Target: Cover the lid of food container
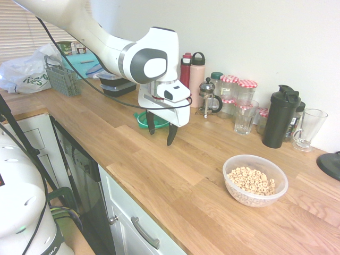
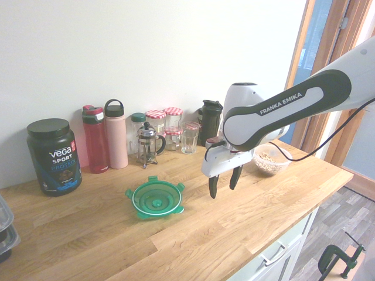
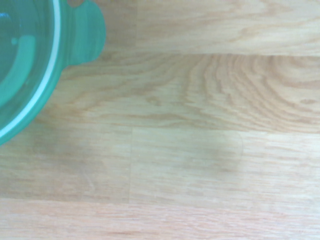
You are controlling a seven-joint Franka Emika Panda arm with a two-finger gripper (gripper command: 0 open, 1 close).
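Hovering above bare wooden worktop (image 2: 193, 234), the gripper (image 2: 223, 182) points straight down with its jaws spread and nothing between them. It stands clear of the surface, between the two task items and touching neither.

The green lid (image 2: 155, 199) lies flat on the worktop just beside the gripper, on the side away from the bowl; its clip tabs stick out round the rim. In the wrist view only an arc of the lid (image 3: 30, 60) and one tab show at the edge, so the tool is judged not yet centred over it.

The food container (image 1: 255, 179), a clear round bowl holding ring cereal, sits uncovered and well apart from the lid, nearer the worktop's front edge.

Along the wall beyond stand a protein tub (image 2: 54, 156), water bottles (image 2: 106, 137), a French press (image 2: 148, 144), jars, glasses and a black shaker (image 1: 280, 116).

Recommendation: shift the tool over the lid before descending, and take it by its rim. A level carry and square seating on the bowl would help the tabs engage evenly.
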